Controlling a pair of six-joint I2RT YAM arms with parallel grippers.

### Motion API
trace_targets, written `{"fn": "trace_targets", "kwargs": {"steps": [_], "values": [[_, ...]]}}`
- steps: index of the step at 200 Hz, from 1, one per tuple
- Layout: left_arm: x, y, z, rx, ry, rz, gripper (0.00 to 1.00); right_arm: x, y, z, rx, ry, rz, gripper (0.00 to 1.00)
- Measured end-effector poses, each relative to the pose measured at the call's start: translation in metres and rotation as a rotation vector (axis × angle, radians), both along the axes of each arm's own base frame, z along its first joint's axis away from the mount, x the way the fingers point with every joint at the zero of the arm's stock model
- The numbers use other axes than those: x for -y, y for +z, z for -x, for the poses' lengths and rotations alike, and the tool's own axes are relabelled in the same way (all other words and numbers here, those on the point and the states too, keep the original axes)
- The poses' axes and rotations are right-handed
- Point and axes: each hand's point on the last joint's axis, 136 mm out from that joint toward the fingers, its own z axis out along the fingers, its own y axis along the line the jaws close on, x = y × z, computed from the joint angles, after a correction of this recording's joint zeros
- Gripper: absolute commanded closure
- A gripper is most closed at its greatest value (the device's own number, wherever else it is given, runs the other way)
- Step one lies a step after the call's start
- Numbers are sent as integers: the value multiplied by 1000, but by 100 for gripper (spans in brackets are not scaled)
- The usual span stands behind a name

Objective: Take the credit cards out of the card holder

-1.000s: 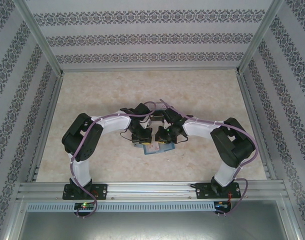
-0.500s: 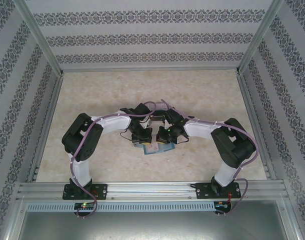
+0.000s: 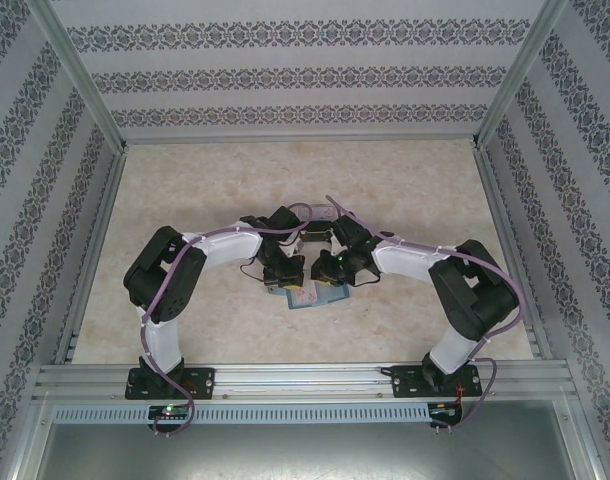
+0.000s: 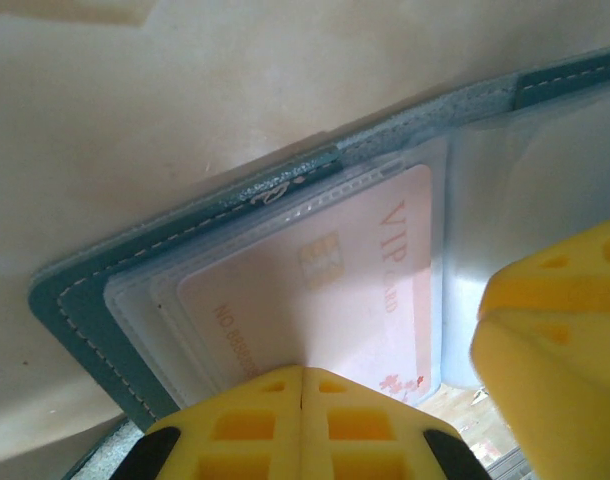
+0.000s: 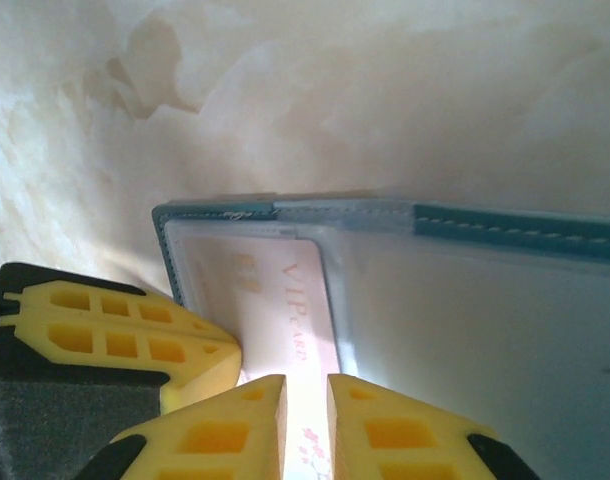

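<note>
The teal card holder [image 3: 321,298] lies open on the table at the middle, between both grippers. A pale pink credit card [image 4: 335,290] marked VIP sits in its clear left pocket [image 5: 285,285], its lower end sticking out. My left gripper [image 4: 303,372] is shut, its yellow tips pressing down on that card and pocket [image 3: 283,284]. My right gripper [image 5: 306,388] hovers over the card's lower edge with a narrow gap between its fingers and nothing clamped in it [image 3: 332,279]. The holder's teal border [image 5: 515,222] and its right pocket [image 5: 485,330] look bare.
The marble-look tabletop [image 3: 285,180] stretches behind the holder. Patterned walls [image 3: 45,200] and aluminium rails [image 3: 305,378] enclose it on all sides. The two grippers crowd each other over the holder, the right one's finger [image 4: 555,330] close beside the left tips.
The right gripper's fingers have parted a little after being shut, and the right arm's elbow has shifted slightly outward. The left gripper and the holder have stayed put.
</note>
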Motion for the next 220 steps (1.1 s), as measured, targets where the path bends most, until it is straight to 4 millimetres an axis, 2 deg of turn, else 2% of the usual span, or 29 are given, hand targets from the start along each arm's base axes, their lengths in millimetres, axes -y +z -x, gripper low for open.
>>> {"fn": "trace_targets", "kwargs": {"steps": [42, 125, 174, 220], "values": [[0, 0, 0, 0, 0, 0, 99, -10, -7, 3, -13, 28, 11, 79], [0, 1, 0, 0, 0, -4, 96, 3, -11, -1, 19, 39, 130, 74], [0, 0, 0, 0, 0, -5, 97, 5, -10, 0, 30, 46, 151, 79], [0, 0, 0, 0, 0, -5, 97, -5, -5, 3, 38, 69, 122, 82]]}}
